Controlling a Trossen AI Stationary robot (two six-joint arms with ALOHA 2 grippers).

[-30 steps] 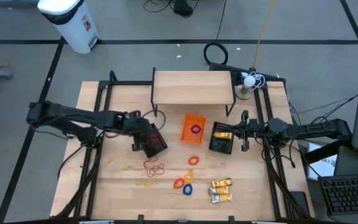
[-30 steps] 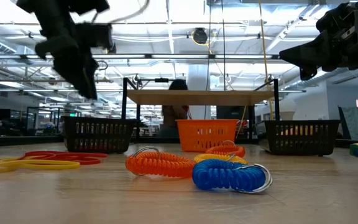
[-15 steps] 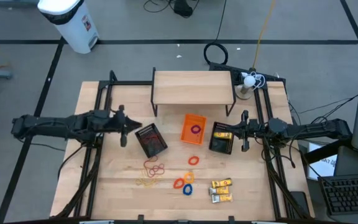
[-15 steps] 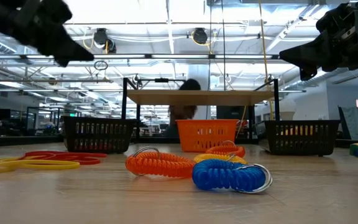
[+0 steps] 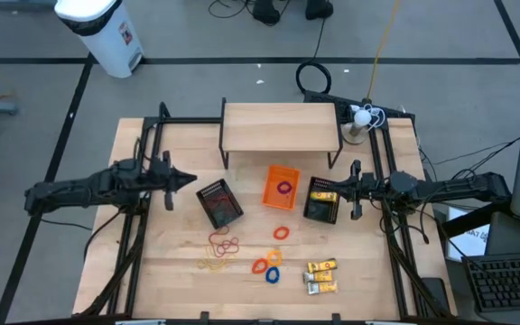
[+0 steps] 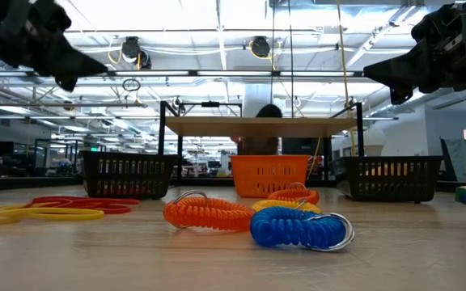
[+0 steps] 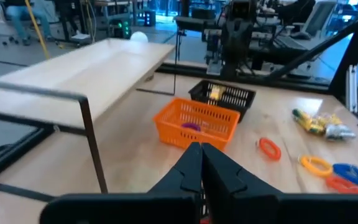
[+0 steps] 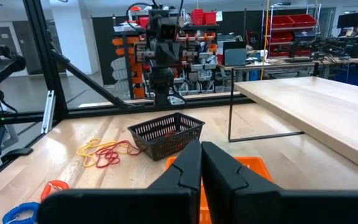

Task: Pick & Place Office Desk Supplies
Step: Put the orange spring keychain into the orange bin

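The office desk supplies lie on the near half of the table: red and tan rubber bands (image 5: 222,246), an orange ring (image 5: 281,233), red, yellow and blue coil rings (image 5: 267,264) and yellow-and-white packets (image 5: 322,276). A purple ring (image 5: 284,188) lies in the orange bin (image 5: 281,188). One more packet lies in the right black mesh bin (image 5: 321,200). My left gripper (image 5: 193,179) is shut and empty, level above the table, left of the left black bin (image 5: 219,203). My right gripper (image 5: 338,188) is shut and empty at the right bin's far right side.
A raised wooden shelf (image 5: 281,126) on thin black legs spans the far middle of the table. Black frame rails (image 5: 143,153) run along both table sides. In the low view a person (image 6: 267,113) shows behind the shelf, beyond the table.
My left gripper has drawn back from above the left black bin toward the table's left edge. It has tipped up from pointing steeply down to about level. The bin and the loose supplies have stayed where they were.
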